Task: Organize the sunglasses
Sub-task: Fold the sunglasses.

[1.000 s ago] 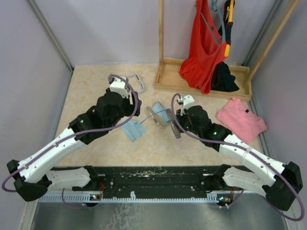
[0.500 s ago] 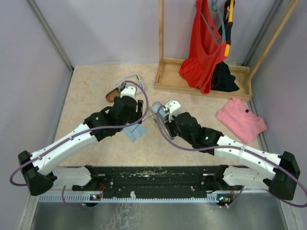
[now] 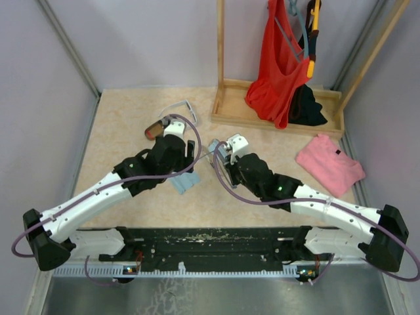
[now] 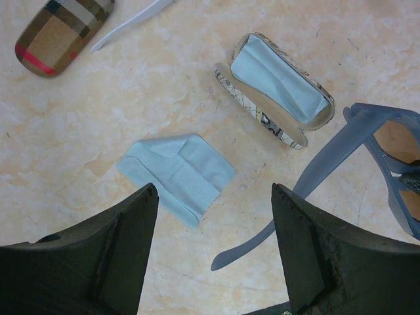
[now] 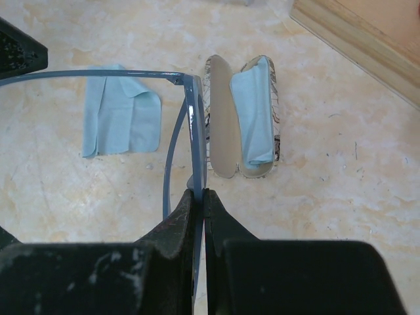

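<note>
The sunglasses (image 5: 191, 131), a blue-grey pair, are held near the middle of the overhead view. Their frame is pinched between the pressed-together tips of the right pincer (image 5: 199, 195).

Over the last second both arms have shifted a little. The right one has carried the pair leftward until it sits just beside the open case (image 5: 220, 141). The left one has come lower, uncovering the brown checked case (image 4: 59, 33) near the pale pair (image 3: 184, 107) lying there. In the last half second almost nothing moves, so I judge the carry done and the placing into the case next. The left pincer (image 4: 211, 195) hovers spread and empty above the loose folded cloth (image 4: 177, 172).

Room is tight at the centre, where the two wrists stand close together. The wooden rack base (image 3: 230, 111) bounds the upper right and the walls close in on both sides. The widest free stretch of bench is at lower middle. A second cloth (image 5: 257, 108) already fills one half of the case. One long arm of the pair stands unfolded and could catch the rim.
</note>
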`<state>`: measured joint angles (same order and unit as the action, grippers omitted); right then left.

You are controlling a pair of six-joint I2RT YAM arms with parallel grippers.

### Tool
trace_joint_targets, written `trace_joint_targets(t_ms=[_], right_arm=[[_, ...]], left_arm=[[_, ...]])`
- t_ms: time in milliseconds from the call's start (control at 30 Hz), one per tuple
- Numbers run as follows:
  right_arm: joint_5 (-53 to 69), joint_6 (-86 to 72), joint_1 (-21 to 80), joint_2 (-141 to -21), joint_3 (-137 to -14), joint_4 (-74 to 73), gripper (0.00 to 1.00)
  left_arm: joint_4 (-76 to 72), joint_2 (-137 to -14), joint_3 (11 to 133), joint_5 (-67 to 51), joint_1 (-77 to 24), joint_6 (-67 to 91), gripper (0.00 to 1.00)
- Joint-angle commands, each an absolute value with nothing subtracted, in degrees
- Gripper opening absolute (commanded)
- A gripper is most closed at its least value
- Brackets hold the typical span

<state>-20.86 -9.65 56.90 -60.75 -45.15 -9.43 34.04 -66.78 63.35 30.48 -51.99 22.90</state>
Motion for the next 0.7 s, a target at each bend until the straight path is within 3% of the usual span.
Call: trace_joint_targets(t_ms=[0, 667], right_arm=[[-24.23, -11.07, 57.74, -60.5, -49.25, -5.41, 0.0], [-24.77, -12.3, 57.74, -64.62, -51.7, 0.16, 0.0]], left_arm=[[32.0, -65.72, 62.39, 28.4, -51.85, 22.74, 0.76], [27.21, -69.32, 60.92, 22.09, -51.78, 24.44, 0.74]])
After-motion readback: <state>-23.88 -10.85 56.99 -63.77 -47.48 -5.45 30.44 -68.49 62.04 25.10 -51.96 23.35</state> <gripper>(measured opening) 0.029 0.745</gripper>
